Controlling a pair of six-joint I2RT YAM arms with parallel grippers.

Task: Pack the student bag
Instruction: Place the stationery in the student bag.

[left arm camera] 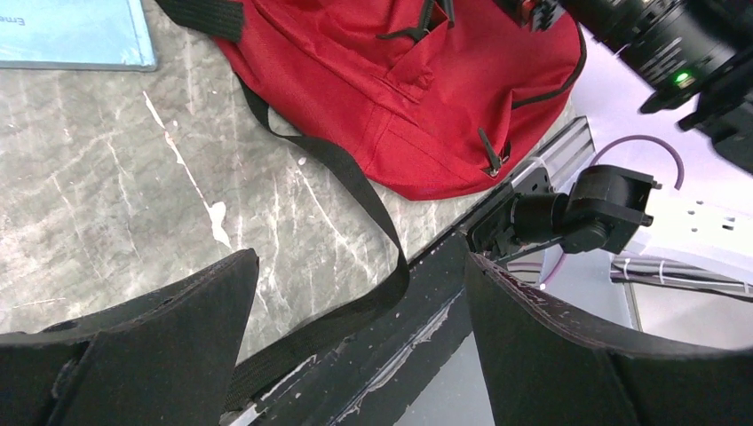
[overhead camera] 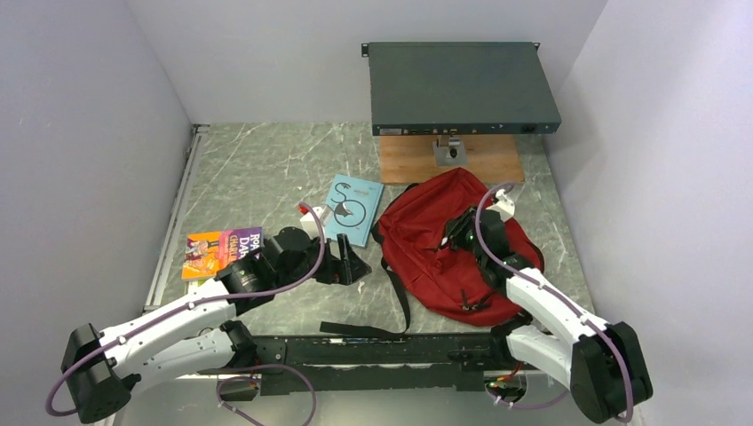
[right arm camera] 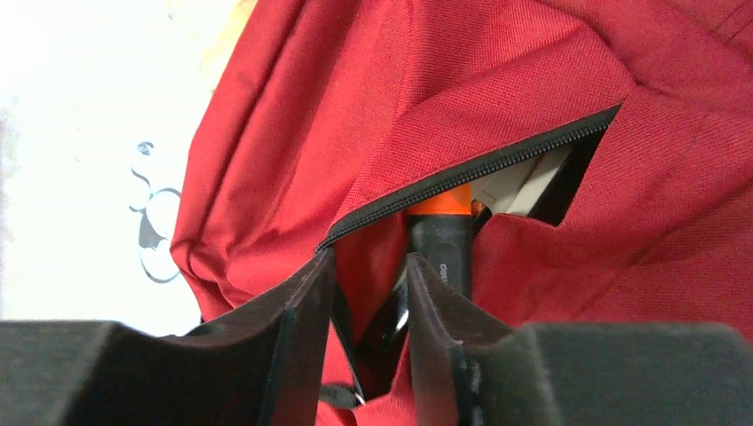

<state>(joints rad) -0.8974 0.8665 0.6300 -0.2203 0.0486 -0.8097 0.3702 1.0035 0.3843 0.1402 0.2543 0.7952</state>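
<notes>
Grey marbled counter. Red student bag lies right of centre, blue book just beside it, colourful book further left. Wooden board at far edge.

Most of the black and orange thing hides inside the student bag. The left arm covers a corner of the bright book. The blue book is cut off.

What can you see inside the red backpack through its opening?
Through the open black zipper of the dark red fabric backpack, a black object with an orange band and a pale flat edge show. Fabric covers the rest of the interior.
</notes>
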